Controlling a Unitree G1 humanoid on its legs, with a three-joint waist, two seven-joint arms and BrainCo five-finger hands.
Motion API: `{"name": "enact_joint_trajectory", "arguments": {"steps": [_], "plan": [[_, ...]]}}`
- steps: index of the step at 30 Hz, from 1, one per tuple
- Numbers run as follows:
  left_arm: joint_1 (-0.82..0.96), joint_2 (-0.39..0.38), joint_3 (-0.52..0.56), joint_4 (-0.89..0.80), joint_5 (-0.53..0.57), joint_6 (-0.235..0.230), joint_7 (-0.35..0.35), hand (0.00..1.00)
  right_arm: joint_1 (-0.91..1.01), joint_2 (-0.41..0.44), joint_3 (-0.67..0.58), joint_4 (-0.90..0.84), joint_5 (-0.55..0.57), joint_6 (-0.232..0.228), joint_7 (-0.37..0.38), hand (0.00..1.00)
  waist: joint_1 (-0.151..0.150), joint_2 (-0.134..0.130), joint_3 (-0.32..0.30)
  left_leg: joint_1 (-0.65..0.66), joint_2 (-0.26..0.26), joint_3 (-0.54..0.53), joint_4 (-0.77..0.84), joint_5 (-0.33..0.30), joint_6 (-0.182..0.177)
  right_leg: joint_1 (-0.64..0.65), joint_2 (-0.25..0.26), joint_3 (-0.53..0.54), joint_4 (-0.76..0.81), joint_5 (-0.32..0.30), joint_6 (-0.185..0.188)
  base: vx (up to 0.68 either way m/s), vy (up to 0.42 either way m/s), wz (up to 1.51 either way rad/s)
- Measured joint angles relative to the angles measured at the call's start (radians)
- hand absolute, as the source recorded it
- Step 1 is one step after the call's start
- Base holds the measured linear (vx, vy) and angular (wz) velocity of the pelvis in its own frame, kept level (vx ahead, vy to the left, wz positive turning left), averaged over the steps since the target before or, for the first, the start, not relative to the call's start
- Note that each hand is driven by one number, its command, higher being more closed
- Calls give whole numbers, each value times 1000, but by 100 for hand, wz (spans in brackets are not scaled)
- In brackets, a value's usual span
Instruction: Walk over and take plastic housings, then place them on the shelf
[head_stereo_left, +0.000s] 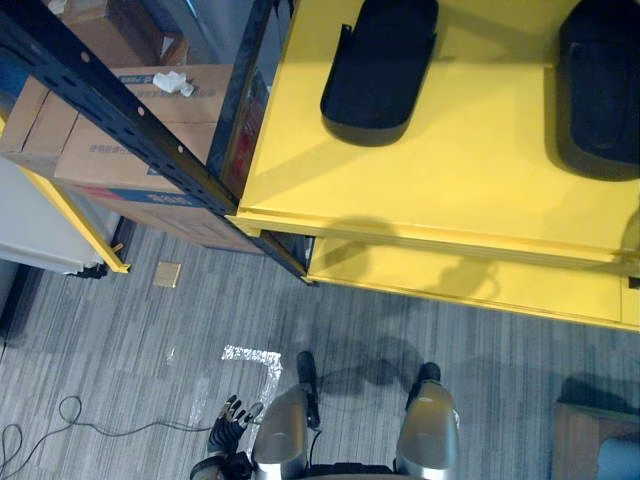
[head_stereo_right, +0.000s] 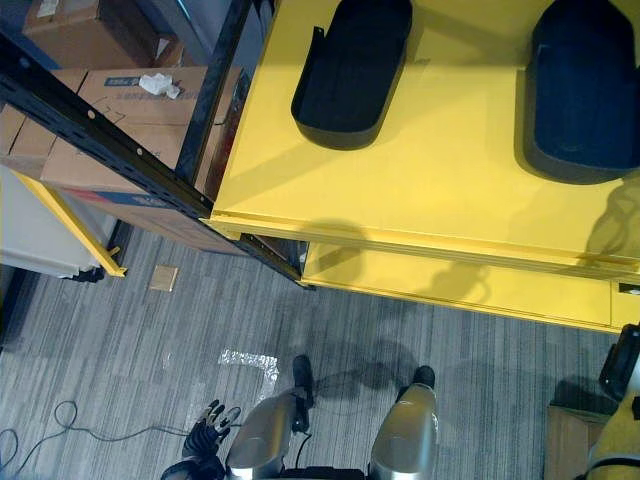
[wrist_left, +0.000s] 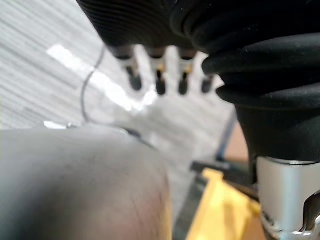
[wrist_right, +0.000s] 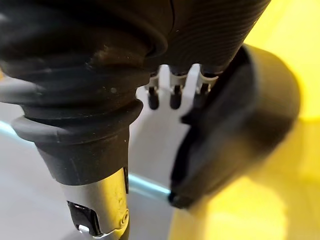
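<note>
1. The cardboard boxes (head_stereo_left: 130, 120) sit behind a black rack upright (head_stereo_left: 110, 110). They are well ahead of the left hand, out to its left, and not part of the job.
2. The left hand (head_stereo_left: 232, 422) hangs low over the grey floor (head_stereo_left: 130, 330). Its fingers (wrist_left: 159, 85) are straight and relaxed, with nothing in them.
3. The left housing (head_stereo_left: 378, 65) is black and lies flat on the yellow shelf (head_stereo_left: 450, 180). It is well ahead of the left hand, off to its right, and well apart from it.
4. The right housing (head_stereo_left: 600, 90) lies on the same shelf, further right again. Bare yellow separates it from the first housing.
5. The right hand (wrist_right: 175, 100) has its fingers hanging straight, curled round nothing. Its wrist view shows a black housing on yellow just past the fingertips, by my reading the right housing. I cannot tell whether a fingertip touches it.
6. Status (judgement):
   - With two housings on the shelf and both hands empty, the placing looks done for these two.
   - Any further housings would need another walk and pickup. I cannot tell how many remain.
</note>
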Motion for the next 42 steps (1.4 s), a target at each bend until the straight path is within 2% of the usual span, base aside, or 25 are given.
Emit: {"name": "enact_joint_trajectory", "arguments": {"steps": [4, 7, 10, 21, 26, 30, 35, 42], "plan": [[1, -9, -2, 6, 0, -3, -2, 0, -14, -22, 0, 4, 39, 33, -21, 0, 19, 9, -2, 0, -2, 3, -7, 7, -9, -37, -11, 14, 58, -36, -8, -33, -58, 1], [2, -10, -3, 9, 0, -18, -2, 0, -44, -30, -7, 4, 48, 48, -41, 0, 20, 10, -2, 2, 0, 8, -31, 23, -18, -65, -12, 25, 92, -54, -16, -15, -74, -3], [2, -10, -9, 14, 0, -31, -2, 0, -46, -37, -8, 5, 48, 49, -46, 0, 19, 11, -3, 3, 1, 8, -38, 28, -22, -76, -13, 28, 109, -63, -19, -2, -46, -1], [2, -8, -23, 17, 0, -31, -2, 0, -112, -53, -3, 82, 47, 57, -35, 0, 23, 14, -8, 38, 2, 22, -94, 59, -25, -79, -11, 44, 113, -63, -20, -11, -17, -3], [3, -6, -41, 21, 0, -30, -3, 0, -115, -71, 37, 111, 47, 67, 28, 0, 20, 24, -20, 59, 6, 34, -100, 58, -25, -57, -3, 47, 92, -55, -17, 9, -2, -7], [3, -7, -43, 24, 0, -27, -19, 0, -115, -74, 44, 114, 117, 131, 68, 0, 18, 28, -34, 73, 16, 38, -111, 58, -25, -30, 15, 40, 45, -32, -14, 14, 9, -6], [3, -7, -42, 25, 2, -28, -26, 0, -115, -76, 44, 114, 160, 176, 95, 0, 18, 25, -37, 79, 20, 38, -112, 58, -25, -14, 25, 33, 25, -22, -15, 0, 0, 0], [3, -8, -42, 26, 4, -31, -24, 0, -115, -76, 44, 114, 197, 196, 135, 0, 18, 24, -38, 91, 24, 42, -119, 58, -25, -6, 32, 33, 16, -18, -17, -4, -5, -2]]}}
